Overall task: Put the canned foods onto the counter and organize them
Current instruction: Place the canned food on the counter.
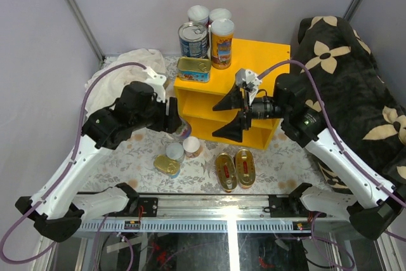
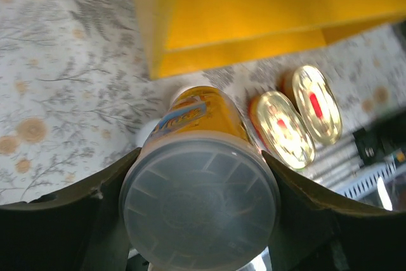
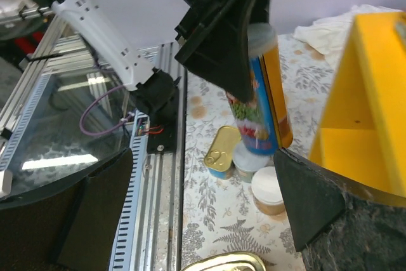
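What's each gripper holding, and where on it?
Left gripper grips the tall yellow can by its sides, just below the lid. Right gripper is open, empty.

White arm links (image 1: 66,169), black joints and bases, purple cables (image 1: 120,65); right gripper (image 1: 216,123) black, wedge-shaped jaws.

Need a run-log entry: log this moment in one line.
left fingers: shut on tall can | right fingers: open, by counter | oval tins: on floor

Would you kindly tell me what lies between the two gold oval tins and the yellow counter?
Nothing stands there: only bare floral floor separates the oval tins from the counter, as the left wrist view shows.
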Controlling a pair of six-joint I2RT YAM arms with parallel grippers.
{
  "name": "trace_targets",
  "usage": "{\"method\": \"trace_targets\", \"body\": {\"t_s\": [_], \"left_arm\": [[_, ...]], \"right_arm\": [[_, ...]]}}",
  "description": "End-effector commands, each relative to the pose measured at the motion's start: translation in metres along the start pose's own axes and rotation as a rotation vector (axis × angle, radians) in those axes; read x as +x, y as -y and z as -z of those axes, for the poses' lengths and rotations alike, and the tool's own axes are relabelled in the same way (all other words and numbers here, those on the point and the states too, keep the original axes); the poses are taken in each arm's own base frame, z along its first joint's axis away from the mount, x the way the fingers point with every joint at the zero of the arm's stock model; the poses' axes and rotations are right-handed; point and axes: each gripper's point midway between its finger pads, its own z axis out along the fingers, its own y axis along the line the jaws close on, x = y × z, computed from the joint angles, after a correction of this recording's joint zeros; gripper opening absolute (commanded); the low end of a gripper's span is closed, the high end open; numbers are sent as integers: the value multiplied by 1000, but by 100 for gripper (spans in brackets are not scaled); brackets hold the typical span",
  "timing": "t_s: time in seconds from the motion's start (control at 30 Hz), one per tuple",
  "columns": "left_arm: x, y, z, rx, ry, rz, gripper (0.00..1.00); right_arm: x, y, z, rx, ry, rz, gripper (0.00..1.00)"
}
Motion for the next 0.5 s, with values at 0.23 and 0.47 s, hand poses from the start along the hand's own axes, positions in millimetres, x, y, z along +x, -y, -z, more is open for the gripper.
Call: {"method": "trace_targets", "body": {"t_s": [0.23, 0.47], "left_arm": [[19, 81, 34, 389, -75, -210, 0], [6, 103, 60, 497, -23, -269, 0]], "right_arm": [[26, -16, -40, -134, -7, 89, 100], [45, 0, -58, -31, 9, 118, 100]]}}
